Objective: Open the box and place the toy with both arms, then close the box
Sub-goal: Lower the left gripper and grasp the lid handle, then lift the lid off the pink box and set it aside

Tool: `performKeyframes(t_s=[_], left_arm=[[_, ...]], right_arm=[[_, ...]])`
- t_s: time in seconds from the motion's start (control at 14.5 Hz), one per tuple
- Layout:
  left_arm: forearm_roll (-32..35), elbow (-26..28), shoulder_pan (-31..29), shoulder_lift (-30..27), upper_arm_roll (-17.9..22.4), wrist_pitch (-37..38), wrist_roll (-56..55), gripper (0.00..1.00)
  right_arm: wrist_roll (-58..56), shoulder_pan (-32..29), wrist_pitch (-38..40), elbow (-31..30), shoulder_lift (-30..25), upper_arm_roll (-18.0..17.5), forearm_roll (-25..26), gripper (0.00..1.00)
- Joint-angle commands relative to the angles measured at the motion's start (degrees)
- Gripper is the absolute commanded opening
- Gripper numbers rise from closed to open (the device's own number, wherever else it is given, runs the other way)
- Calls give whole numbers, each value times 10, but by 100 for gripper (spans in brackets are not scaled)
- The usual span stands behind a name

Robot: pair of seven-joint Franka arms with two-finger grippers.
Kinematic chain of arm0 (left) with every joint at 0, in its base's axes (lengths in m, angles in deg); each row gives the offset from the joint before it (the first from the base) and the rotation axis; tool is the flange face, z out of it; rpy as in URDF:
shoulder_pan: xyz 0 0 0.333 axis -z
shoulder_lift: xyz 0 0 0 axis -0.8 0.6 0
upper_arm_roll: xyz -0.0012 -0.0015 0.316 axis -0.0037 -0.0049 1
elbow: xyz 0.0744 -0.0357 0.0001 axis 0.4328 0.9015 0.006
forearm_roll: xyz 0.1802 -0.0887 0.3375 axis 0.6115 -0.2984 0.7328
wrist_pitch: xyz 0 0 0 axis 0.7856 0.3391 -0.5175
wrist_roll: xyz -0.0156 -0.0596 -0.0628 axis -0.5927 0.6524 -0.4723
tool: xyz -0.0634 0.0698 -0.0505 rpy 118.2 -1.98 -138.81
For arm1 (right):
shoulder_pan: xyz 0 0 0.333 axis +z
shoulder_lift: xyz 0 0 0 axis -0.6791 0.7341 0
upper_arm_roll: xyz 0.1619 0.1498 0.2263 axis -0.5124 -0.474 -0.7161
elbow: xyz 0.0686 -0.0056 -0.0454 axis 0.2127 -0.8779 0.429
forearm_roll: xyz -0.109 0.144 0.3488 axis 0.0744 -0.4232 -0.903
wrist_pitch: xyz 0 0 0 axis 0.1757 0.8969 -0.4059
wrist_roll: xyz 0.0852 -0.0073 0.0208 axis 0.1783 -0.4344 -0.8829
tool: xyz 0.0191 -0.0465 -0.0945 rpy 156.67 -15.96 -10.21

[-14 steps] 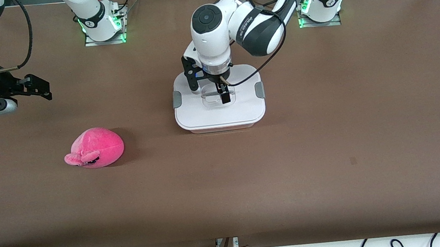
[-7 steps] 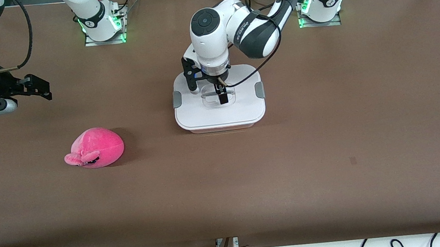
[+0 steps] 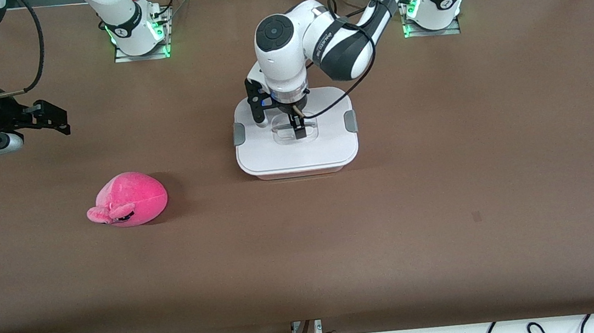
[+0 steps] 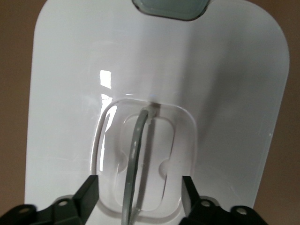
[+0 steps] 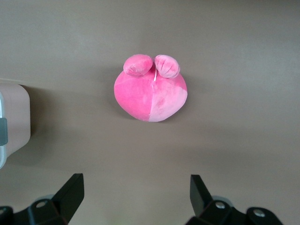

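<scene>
Barely started: box [image 3: 295, 143] lid on, left gripper [image 4: 139, 197] fingers spread astride handle [image 4: 136, 159], no pinch yet. Plush toy [image 3: 127, 199] untouched on table; right gripper [image 5: 136, 194] spread, waiting.

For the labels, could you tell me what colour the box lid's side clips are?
Grey clips on a white lid; the front view shows them best.
</scene>
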State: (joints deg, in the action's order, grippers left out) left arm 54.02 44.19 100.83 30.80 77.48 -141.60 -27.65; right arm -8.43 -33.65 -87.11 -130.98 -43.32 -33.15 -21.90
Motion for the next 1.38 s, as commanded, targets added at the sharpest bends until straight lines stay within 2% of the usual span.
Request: performKeyframes(t_s=[0.0, 0.07, 0.28, 0.69, 1.11, 1.31], left_arm=[[33, 0, 11, -2, 6, -5, 1, 24], [32, 0, 13, -4, 6, -2, -10, 6], [34, -2, 12, -4, 6, -1, -15, 0], [34, -13, 11, -7, 6, 2, -14, 0], [26, -37, 5, -32, 7, 75, -11, 0], [15, -37, -29, -62, 5, 115, 16, 0]], right_arm=[[2, 5, 9, 15, 3, 0, 4, 100], [2, 5, 8, 15, 3, 1, 3, 100], [2, 12, 8, 27, 7, 1, 3, 100], [2, 12, 10, 29, 9, 1, 3, 100], [2, 11, 10, 28, 10, 2, 3, 100], [2, 11, 10, 27, 10, 2, 3, 100]])
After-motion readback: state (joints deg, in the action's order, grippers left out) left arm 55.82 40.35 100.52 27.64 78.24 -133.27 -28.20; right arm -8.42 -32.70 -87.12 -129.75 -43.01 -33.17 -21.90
